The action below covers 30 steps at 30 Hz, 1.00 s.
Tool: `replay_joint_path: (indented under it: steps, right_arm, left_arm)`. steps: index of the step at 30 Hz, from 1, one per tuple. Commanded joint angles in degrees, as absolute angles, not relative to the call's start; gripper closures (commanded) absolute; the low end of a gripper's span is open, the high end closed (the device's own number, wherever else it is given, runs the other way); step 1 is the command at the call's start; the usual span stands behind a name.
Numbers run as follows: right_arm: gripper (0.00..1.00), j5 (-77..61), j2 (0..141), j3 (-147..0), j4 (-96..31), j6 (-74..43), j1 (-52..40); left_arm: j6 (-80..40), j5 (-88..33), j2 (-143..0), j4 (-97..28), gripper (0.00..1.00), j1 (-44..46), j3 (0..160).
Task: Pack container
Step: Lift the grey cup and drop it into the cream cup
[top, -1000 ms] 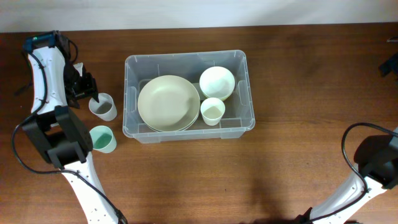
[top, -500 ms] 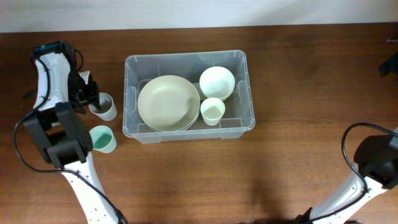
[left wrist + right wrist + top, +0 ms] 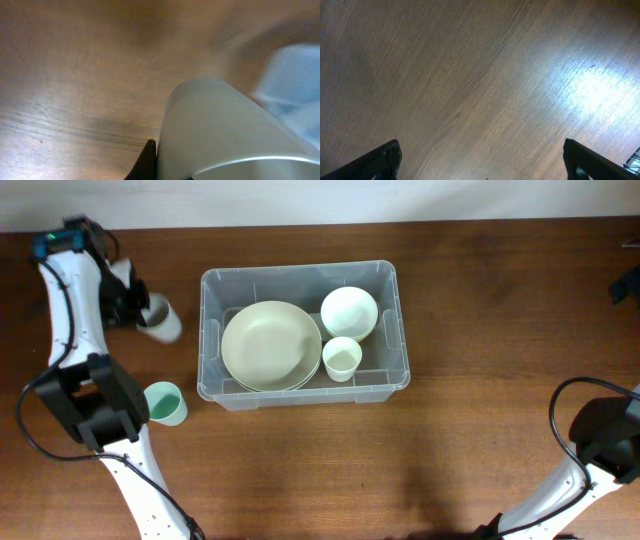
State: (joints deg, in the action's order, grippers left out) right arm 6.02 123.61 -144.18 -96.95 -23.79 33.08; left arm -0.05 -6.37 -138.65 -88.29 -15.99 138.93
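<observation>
The container (image 3: 300, 273), a clear plastic bin, stands in the middle of the table. It holds a pale plate (image 3: 270, 345), a white bowl (image 3: 349, 312) and a small pale cup (image 3: 342, 359). Left of it my left gripper (image 3: 135, 308) is shut on a grey cup (image 3: 162, 322), which is tilted and raised off the wood. In the left wrist view the grey cup (image 3: 215, 130) fills the lower right, with one dark finger (image 3: 148, 162) pressed against its side. My right gripper (image 3: 480, 155) is open above bare wood.
A green cup (image 3: 165, 403) stands upright on the table near the container's front left corner. The right arm's base (image 3: 605, 440) sits at the lower right. A dark object (image 3: 628, 280) pokes in at the right edge.
My left gripper has shut on the grey cup and carried it up and toward the table's far left, tilting it. The right arm has not moved.
</observation>
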Motion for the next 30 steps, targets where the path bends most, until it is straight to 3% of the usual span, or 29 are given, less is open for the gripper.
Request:
replay_joint_path:
  steps: [1, 7, 17, 24, 30]
  right_arm:
    - [0.01, 6.70, 123.37, -143.90, -97.08, -24.03, 33.01]
    - [0.01, 6.70, 123.37, -143.90, -97.10, -24.03, 33.01]
    - [0.01, 6.70, 123.37, -143.90, -97.08, -24.03, 33.01]
    - [0.01, 6.70, 123.37, -143.90, -97.08, -24.03, 33.01]
    - [0.01, 6.70, 123.37, -143.90, -97.10, -24.03, 33.01]
  left_arm:
    - [-0.12, -15.97, -136.00, -91.74, 0.99, -15.29, 150.34]
    - [4.47, -24.45, -131.81, -96.60, 0.99, -8.84, 158.26]
    - [7.38, -25.50, -129.91, -96.71, 0.99, 13.15, 157.64]
    - [2.92, -12.45, -129.99, -96.71, 0.99, 22.90, 155.87]
    - [2.57, -12.60, -130.02, -96.71, 0.99, 25.80, 150.21]
